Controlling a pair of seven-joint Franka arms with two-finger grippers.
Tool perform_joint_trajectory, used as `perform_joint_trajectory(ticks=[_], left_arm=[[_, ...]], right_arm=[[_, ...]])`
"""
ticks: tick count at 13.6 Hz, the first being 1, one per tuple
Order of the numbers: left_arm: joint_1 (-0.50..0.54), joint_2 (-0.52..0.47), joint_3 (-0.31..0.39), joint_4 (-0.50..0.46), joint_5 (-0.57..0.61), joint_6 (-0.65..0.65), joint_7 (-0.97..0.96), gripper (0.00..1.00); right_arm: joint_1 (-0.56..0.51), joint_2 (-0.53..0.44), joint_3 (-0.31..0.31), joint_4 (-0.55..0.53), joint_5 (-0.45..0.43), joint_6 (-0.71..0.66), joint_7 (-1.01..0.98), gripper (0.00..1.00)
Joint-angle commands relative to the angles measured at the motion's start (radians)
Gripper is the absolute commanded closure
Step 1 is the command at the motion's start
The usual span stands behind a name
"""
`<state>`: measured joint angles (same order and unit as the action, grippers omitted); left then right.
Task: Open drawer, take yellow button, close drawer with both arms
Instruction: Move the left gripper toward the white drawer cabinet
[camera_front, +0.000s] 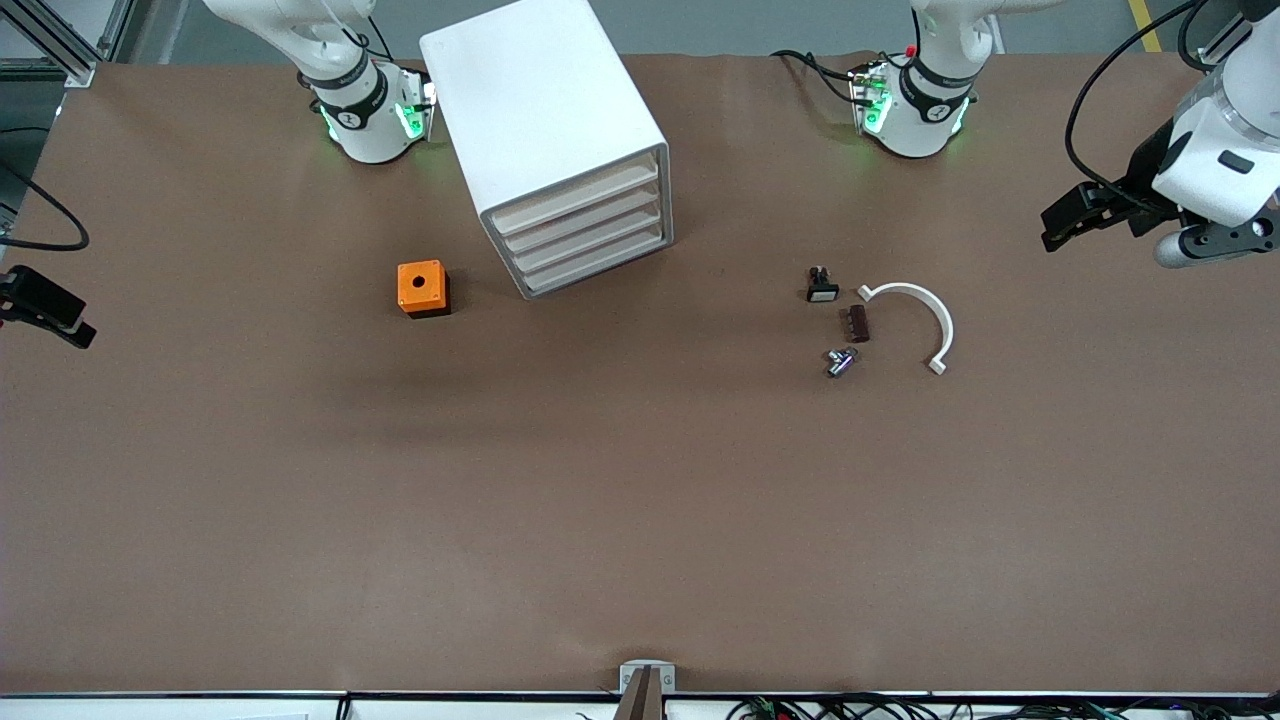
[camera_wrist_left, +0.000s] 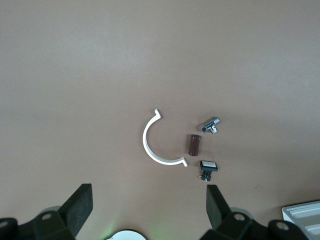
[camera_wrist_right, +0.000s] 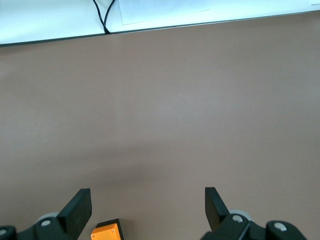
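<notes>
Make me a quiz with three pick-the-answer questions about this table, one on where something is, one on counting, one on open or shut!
1. Where is the orange box?
A. beside the cabinet, toward the right arm's end
B. on top of the cabinet
C. inside the white arc

2. How many drawer fronts does the cabinet show?
A. two
B. four
C. six

3. How are the drawers?
A. all shut
B. top one pulled out
C. all pulled out

Answers:
1 A, the box sits on the table beside the cabinet.
2 B, four stacked fronts show in the front view.
3 A, every front lies flush.

Both arms wait at the table's ends, left end effector and right end effector open.
</notes>
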<state>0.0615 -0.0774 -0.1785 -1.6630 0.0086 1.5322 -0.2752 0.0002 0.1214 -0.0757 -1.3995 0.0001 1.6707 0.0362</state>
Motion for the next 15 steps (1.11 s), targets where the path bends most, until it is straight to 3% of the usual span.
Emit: perform_joint_trajectory(ticks=[1,3,6,10,13,15], left_arm=[[0.003,0.008,-0.003,0.023,-0.002,-0.018,0.002,0.00],[0.001,0.019,-0.004,0.028,-0.004,-0.018,0.002,0.00],[-0.005,0.114,-0.006,0.046,-0.013,-0.018,0.004,0.00],[-0.034,0.249,-0.007,0.155,-0.019,-0.018,-0.016,0.00],[-0.055,0.358,-0.009,0.187,-0.050,-0.017,-0.219,0.00],[-0.089,0.495,-0.009,0.239,-0.099,-0.009,-0.411,0.00]], right_arm=[[-0.011,0.007,0.008,0.017,-0.002,-0.008,-0.002,0.00],[-0.008,0.007,0.008,0.017,-0.002,-0.008,-0.002,0.00],[-0.002,0.009,0.010,0.017,-0.002,-0.008,-0.002,0.00],[0.004,0.014,0.014,0.017,0.000,-0.008,-0.001,0.00],[0.003,0.014,0.014,0.017,0.000,-0.008,-0.001,0.00],[0.004,0.014,0.014,0.017,-0.002,-0.005,-0.001,0.00]])
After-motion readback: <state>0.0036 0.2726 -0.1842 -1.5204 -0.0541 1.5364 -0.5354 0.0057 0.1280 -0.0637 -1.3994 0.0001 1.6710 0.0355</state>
